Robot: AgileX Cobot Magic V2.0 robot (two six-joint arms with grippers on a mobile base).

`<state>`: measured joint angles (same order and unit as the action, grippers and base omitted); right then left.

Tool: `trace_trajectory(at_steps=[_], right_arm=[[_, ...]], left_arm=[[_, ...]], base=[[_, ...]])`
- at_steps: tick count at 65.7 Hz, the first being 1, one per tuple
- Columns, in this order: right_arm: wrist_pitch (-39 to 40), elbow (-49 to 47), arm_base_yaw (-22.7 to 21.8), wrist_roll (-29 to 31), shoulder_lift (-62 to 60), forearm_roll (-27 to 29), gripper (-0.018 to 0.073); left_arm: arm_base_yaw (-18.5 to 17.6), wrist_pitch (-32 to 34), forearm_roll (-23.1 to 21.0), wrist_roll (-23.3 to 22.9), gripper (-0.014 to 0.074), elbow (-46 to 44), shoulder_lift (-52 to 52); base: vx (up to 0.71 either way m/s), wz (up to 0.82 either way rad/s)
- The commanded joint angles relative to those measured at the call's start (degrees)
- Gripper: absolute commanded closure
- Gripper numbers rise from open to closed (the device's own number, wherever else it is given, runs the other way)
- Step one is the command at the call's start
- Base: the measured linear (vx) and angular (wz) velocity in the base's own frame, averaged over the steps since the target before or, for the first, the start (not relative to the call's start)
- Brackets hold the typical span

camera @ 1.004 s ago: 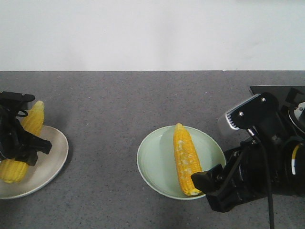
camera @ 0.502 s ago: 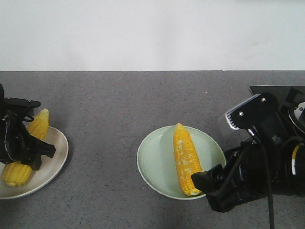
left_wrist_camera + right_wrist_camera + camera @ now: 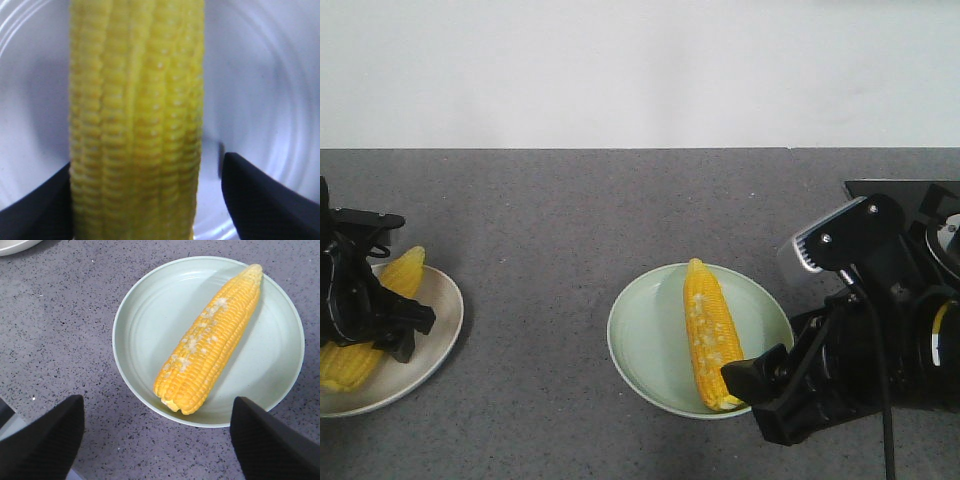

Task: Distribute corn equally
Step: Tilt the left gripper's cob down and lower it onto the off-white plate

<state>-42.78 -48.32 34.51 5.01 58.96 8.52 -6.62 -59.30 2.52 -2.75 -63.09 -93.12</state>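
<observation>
One corn cob [image 3: 707, 330] lies lengthwise on the pale green plate [image 3: 640, 340] in the middle of the table. A second corn cob [image 3: 405, 268] rests on the white plate [image 3: 438, 325] at the far left, partly hidden by my left gripper [image 3: 365, 310]. In the left wrist view this cob [image 3: 137, 120] sits between the jaws of the left gripper [image 3: 145, 200]. The left finger touches it and the right finger [image 3: 255, 200] stands off with a gap. My right gripper [image 3: 157, 440] hangs open just short of the green plate [image 3: 145, 325], off the blunt end of its cob [image 3: 210, 340].
The tabletop is speckled dark grey stone, with a white wall [image 3: 640, 70] behind it. The right arm's black body [image 3: 880, 330] fills the lower right corner. The left plate's edge [image 3: 10, 245] shows at the top left of the right wrist view.
The left gripper has lowered its cob from a raised tilt down onto the white plate. The right arm and the green plate's cob have not moved.
</observation>
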Motion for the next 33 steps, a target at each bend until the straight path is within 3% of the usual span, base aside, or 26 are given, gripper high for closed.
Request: trace_trajectory(at_steps=[1,24,33], right_arm=[[2.57,-1.5,0.17,0.59,-1.06,-0.18,-0.001],[2.57,-1.5,0.17,0.59,-1.06,-0.18,-0.001],[2.57,-1.5,0.17,0.59,-1.06,-0.18,-0.001]], left_arm=[[0.21,-0.49,-0.29,0.27,0.0052,-1.81,4.87],[-1.44,1.16,-1.08,4.14,0.0052,-1.81,17.2],[-4.48,3.45,-6.87,8.24,0.0052,-1.46,22.46]], base=[[0.0,0.0],[0.0,0.0],[0.0,0.0]])
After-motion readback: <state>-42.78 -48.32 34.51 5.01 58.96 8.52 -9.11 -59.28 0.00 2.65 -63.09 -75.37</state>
